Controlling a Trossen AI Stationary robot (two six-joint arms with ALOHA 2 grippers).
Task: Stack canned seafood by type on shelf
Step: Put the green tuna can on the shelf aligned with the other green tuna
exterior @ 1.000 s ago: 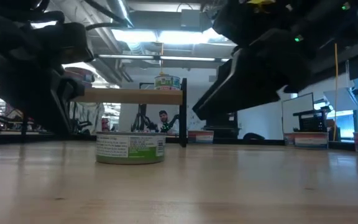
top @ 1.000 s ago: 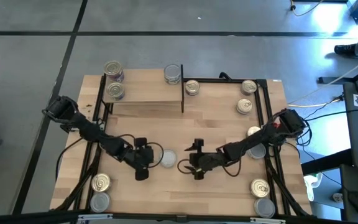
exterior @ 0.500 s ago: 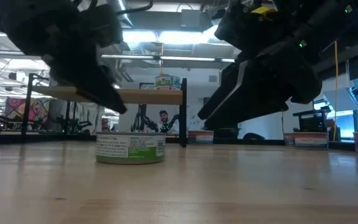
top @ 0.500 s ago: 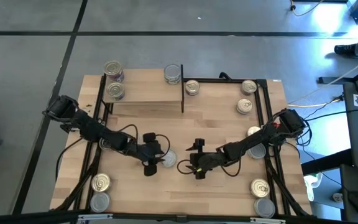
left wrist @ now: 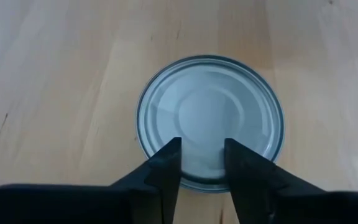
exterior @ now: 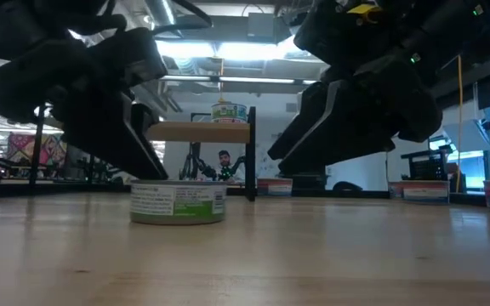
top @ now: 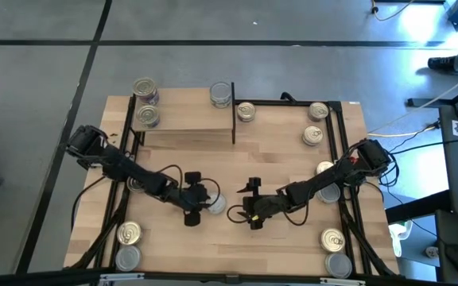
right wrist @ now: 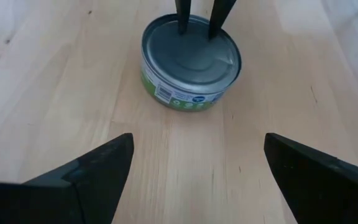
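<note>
A short can (top: 215, 203) with a plain silver top and a green label stands on the tabletop near the middle, also in the low view (exterior: 178, 202). My left gripper (left wrist: 202, 146) hangs over its top, slanting down from the table's left. Its fingers stand a narrow gap apart, narrower than the can (left wrist: 210, 118). My right gripper (top: 243, 206) waits just right of the can, wide open, with nothing between its fingers. The shelf (top: 185, 119) at the far left carries three cans, among them a silver-topped one (top: 222, 94) and a gold-topped one (top: 147, 117). My left gripper's fingertips (right wrist: 182, 22) reach down to the can's silver top (right wrist: 191, 46), near the rim on the table's left side. They slant down from the left. Whether they touch the lid or hover just above it, I cannot tell. The can stands upright on the table.
Loose cans stand along the table's right side (top: 313, 135) (top: 332, 238), at the far middle (top: 246, 111) and at the near left corner (top: 130, 233). Black frame rails run along both sides (top: 345, 199). Bare wood lies between the shelf and the arms.
My left gripper has travelled toward the table's right, from beside the can to over its top, keeping its height and rolling somewhat. The can has stayed in place.
</note>
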